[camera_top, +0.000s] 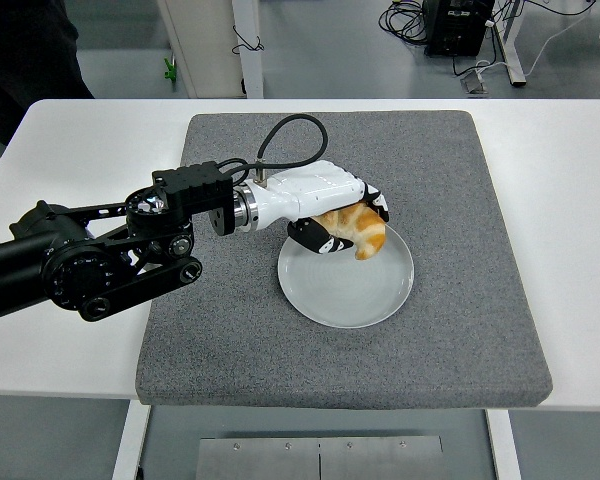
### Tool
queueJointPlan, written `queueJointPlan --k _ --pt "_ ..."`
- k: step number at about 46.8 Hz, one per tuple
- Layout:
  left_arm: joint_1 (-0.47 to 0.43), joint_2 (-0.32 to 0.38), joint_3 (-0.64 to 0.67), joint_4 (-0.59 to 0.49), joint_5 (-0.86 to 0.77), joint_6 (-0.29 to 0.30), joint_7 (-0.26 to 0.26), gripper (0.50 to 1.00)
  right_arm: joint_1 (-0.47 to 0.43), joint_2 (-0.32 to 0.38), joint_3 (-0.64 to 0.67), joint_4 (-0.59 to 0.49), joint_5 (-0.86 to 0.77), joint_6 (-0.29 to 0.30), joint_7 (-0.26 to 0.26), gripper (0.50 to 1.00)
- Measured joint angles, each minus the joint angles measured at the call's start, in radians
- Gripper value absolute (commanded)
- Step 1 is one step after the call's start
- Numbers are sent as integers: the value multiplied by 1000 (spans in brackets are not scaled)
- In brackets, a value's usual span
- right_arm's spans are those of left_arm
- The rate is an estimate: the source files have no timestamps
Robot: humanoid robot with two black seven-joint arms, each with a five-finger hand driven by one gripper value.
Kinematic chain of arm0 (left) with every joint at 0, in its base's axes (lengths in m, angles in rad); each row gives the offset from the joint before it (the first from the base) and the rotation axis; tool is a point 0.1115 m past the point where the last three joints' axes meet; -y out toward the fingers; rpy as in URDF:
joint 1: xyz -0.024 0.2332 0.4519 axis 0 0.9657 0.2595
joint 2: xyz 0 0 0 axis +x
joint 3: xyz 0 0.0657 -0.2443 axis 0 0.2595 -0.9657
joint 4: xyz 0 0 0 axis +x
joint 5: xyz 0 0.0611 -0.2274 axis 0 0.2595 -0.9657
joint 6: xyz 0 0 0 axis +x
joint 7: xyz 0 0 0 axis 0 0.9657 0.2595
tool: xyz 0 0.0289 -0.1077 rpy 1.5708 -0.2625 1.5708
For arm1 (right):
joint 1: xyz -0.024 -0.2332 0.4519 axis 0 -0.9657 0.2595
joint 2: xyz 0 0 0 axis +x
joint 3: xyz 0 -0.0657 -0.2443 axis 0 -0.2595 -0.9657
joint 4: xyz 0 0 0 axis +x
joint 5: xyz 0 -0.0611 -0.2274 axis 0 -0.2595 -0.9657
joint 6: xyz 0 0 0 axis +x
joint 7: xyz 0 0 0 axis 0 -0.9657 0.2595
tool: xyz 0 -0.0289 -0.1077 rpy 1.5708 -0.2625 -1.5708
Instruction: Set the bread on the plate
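Observation:
A golden-brown croissant (pixel 363 232) is held in my left hand (pixel 342 222), just above the far rim of a pale round plate (pixel 346 285). The hand has a white shell and black fingers, curled around the bread from above and below. The plate lies on a grey mat (pixel 450 230) in the middle of the white table. My left arm (pixel 110 250) reaches in from the left edge. My right arm is out of view.
The grey mat covers most of the table's middle. White table top (pixel 560 150) shows on both sides of it. Table legs and cables (pixel 450 30) stand on the floor beyond the far edge.

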Motion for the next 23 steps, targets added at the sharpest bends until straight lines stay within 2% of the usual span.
queueJointPlan --k 23 --pt "52 -45 17 17 5 16 0 608 0 0 0 0 0 0 0 1000"
